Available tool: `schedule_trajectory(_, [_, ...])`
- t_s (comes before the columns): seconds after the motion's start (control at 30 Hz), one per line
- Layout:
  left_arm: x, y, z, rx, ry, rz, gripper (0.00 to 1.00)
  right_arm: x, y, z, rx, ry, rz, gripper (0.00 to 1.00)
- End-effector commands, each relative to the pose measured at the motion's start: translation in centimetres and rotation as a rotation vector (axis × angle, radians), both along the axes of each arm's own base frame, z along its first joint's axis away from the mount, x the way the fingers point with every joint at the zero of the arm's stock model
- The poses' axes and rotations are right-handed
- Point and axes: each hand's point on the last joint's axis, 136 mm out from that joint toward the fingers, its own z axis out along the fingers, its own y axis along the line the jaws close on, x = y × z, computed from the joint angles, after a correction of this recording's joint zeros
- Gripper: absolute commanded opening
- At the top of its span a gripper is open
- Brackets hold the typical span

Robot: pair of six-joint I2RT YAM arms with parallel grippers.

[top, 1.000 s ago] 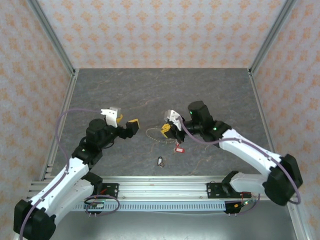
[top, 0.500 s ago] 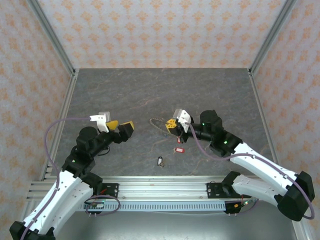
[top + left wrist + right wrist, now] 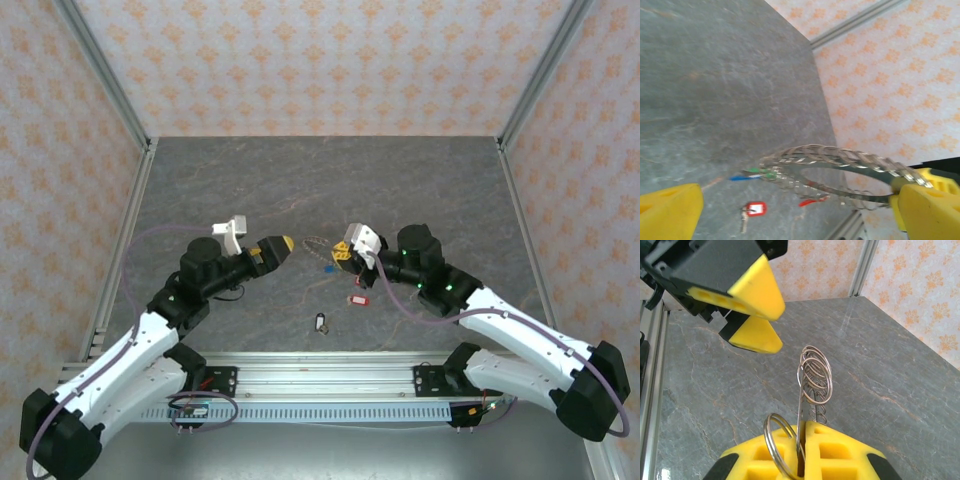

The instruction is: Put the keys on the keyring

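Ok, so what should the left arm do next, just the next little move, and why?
Probably ease the left gripper forward and close on the free side of the keyring. Its jaws are open and aimed at the ring, which the right gripper pinches by one edge. A red-tagged key and a black piece lie loose on the table.
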Motion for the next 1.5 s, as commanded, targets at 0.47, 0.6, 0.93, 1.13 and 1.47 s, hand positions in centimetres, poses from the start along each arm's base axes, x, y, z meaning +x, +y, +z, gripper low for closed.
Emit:
schedule_trajectory(0.47, [4.3,-2.5,-1.3,-0.200,0.223,0.158,0.97,-0.6,4.3,-1.3,-0.357,-0.666,-0.056,0.00])
schedule_trajectory(0.6, [4.0,-1.8,-2.5,-0.194,0.284,0.203,0.91,0.4,4.8,-1.5,-0.411,-0.750,-0.138,0.00])
schedule_trajectory(0.93, [3.1,-0.1,-3.3,-0.222,0.310,0.279,1.00,0.5,4.9,-0.7,-0.368,-0.762,-0.170,0.00])
schedule_trajectory(1.13, [3.9,-3.0,-1.6,-0.265,0.284,0.180,0.77,0.1,5.7,-1.4,-0.361,-0.766,-0.128,0.00])
schedule_trajectory(1.47, [4.6,-3.8,-0.7,-0.241,0.243,0.172,0.25,-0.3,5.4,-2.4,-0.364,-0.742,-0.114,0.01])
